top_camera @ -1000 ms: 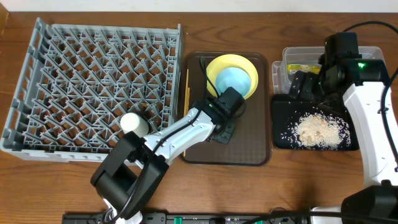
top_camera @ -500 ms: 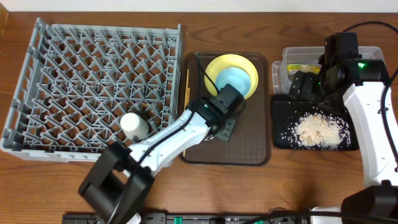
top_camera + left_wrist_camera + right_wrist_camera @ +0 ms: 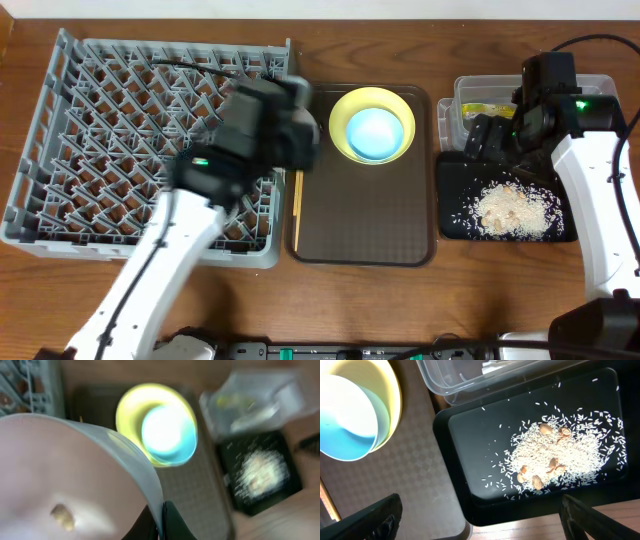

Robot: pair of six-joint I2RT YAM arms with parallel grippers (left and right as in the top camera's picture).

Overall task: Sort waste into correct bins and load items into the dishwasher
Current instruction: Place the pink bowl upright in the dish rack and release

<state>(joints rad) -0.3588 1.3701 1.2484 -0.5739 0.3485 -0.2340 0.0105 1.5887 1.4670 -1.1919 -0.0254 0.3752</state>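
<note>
Although the left arm is blurred in the overhead view, the left wrist view shows what it carries.

1. Rack (image 3: 100,100): fills the left of the table. The left arm hangs over its right edge.
2. Brown tray (image 3: 370,220): just right of the rack, holding the plate (image 3: 342,112) with the blue bowl (image 3: 373,133) nested in it.
3. Black tray (image 3: 452,200): far right, carrying a heap of rice (image 3: 510,210). The tub (image 3: 470,92) touches its far edge.
4. White bowl (image 3: 65,475): fills the lower left of the left wrist view, held up off the table. One small brown scrap (image 3: 62,516) lies inside.
5. Chopsticks (image 3: 297,200): along the brown tray's left edge.

Left gripper (image 3: 161,521): the jaws are closed on the white bowl's rim, one finger on each side of the wall.
Right gripper (image 3: 485,520): the jaws are spread wide and hold nothing, above the black tray.

Handling, by judgement: the white bowl is rigid, smooth and probably light. A hold at one point on the rim lets it pivot and slip, so keep the wall deep between the jaws. Tip out the scrap first, then stand the bowl on edge between the pegs. Lower it gently, since it may chip.
</note>
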